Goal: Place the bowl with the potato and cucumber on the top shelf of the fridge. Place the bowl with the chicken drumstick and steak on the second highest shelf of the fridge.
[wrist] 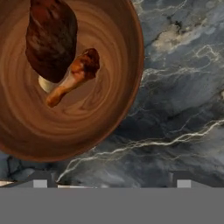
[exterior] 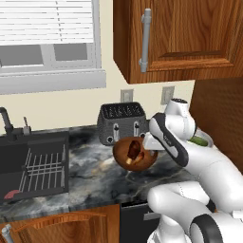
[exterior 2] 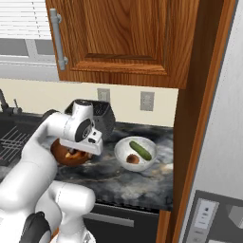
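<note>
In the hand view the gripper (wrist: pixel 111 180) hangs with jaws spread wide, holding nothing, over dark marble counter (wrist: pixel 183 87). The brown wooden bowl (wrist: pixel 100 118) fills the upper left, with steak (wrist: pixel 50 39) and chicken drumstick (wrist: pixel 72 78) inside. Centre of the right base view, the speckled bowl (exterior 2: pixel 135 154) holds cucumber (exterior 2: pixel 140 150) and potato (exterior 2: pixel 133 159).

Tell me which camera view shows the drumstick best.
The hand view: the drumstick lies large and unblocked inside the brown bowl, beside the steak. In the left base view the bowl's contents are small and dark, so the drumstick is hard to pick out. In the right base view the arm covers most of that bowl.
</note>
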Controlling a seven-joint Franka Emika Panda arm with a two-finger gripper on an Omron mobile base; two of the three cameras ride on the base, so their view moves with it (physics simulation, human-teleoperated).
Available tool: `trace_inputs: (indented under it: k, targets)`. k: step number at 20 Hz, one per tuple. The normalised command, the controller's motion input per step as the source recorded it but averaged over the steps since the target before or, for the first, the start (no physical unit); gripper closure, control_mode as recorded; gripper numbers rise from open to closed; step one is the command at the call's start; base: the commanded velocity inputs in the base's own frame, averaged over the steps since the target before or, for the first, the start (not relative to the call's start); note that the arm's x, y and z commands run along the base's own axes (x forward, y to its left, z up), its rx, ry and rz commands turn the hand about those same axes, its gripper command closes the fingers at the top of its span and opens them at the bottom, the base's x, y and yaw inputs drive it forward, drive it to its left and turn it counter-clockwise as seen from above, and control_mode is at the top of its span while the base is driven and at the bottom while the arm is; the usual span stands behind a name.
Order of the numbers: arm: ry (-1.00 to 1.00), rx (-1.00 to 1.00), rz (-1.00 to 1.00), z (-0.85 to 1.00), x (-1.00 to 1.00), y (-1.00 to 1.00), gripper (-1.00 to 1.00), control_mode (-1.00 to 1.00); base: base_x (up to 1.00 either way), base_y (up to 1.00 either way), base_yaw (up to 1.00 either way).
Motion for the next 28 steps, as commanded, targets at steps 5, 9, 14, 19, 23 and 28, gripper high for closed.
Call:
trace_inputs:
  k: [5,9,14,19,23,28]
  targets:
    - [0.0,0.04,-0.12,-0.29,0.05,0.0,-1.0,-1.0,0.0,0.0,0.0]
    - [0.0,0.03,-0.1,-0.25,0.11,0.0,-1.0,-1.0,0.0,0.0,0.0]
    - [0.0,0.0,-0.09,-0.12,0.27,0.04,-1.0,-1.0,0.0,0.0,0.0]
    - [0.0,0.0,-0.06,-0.12,0.2,0.0,-1.0,-1.0,0.0,0.0,0.0]
    - [0.0,0.0,-0.05,-0.18,0.12,0.0,-1.0,-1.0,0.0,0.0,0.0]
    - [0.0,0.0,-0.04,-0.26,0.1,0.08,-1.0,-1.0,0.0,0.0,0.0]
